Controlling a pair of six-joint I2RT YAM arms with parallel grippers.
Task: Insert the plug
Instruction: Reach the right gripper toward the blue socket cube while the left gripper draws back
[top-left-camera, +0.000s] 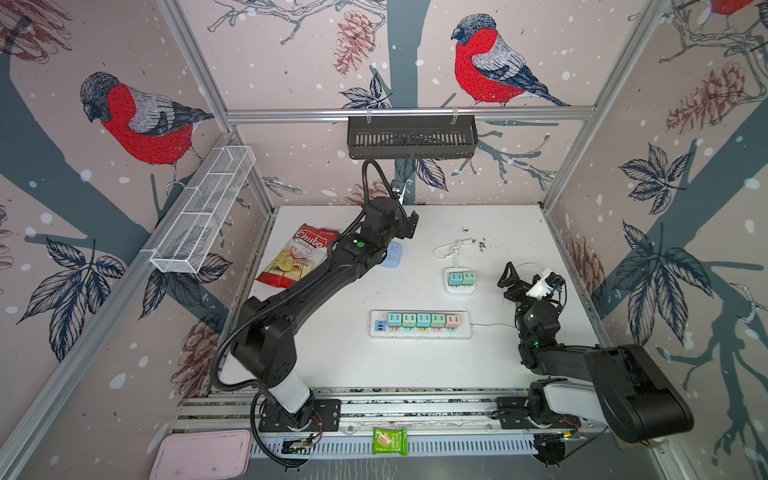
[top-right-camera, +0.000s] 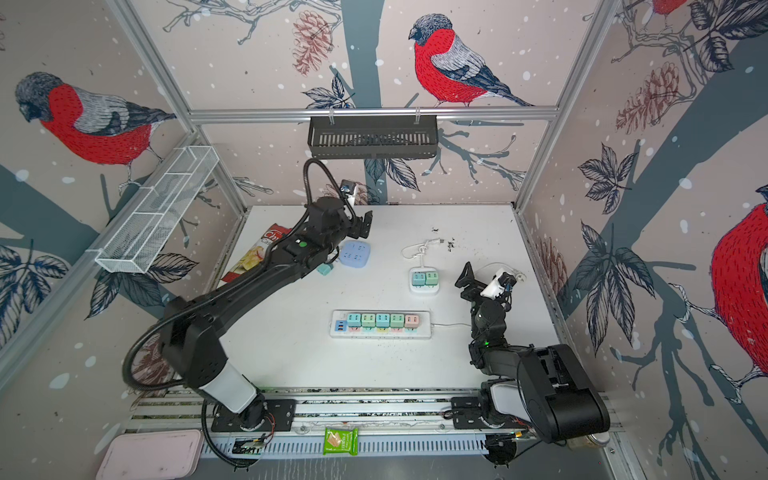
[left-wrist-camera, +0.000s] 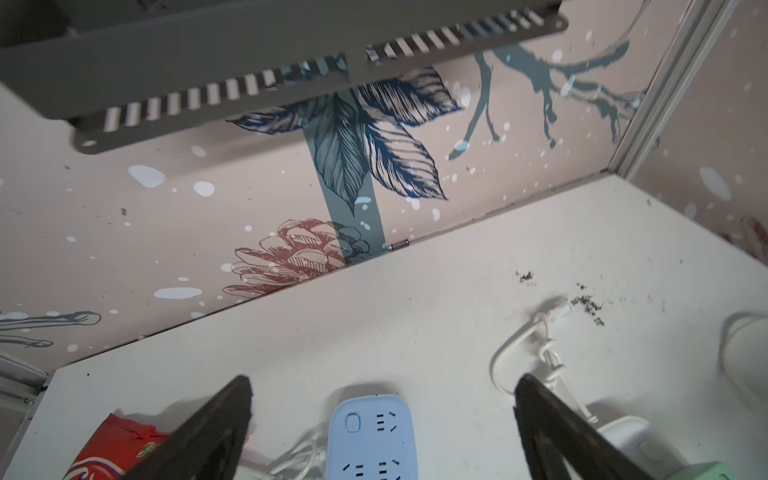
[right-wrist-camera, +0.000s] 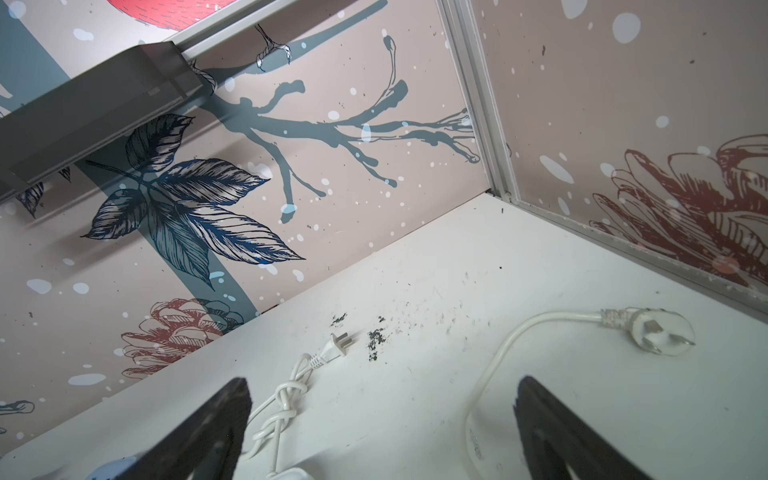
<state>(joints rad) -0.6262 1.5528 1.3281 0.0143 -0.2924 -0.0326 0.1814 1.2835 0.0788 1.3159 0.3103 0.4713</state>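
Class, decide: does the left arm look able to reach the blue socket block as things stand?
Probably yes: the left gripper hangs open close to the blue socket block, with nothing between them.

Power strip (top-left-camera: 419, 325) at table (top-left-camera: 332, 365) middle, socket block (top-left-camera: 459, 281) behind it, chip bag (top-left-camera: 296, 258) at far left.

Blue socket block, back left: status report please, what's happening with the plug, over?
Left gripper open, empty; right gripper same. Teal plug loose beside blue socket block, not in. Left arm overhangs plug.
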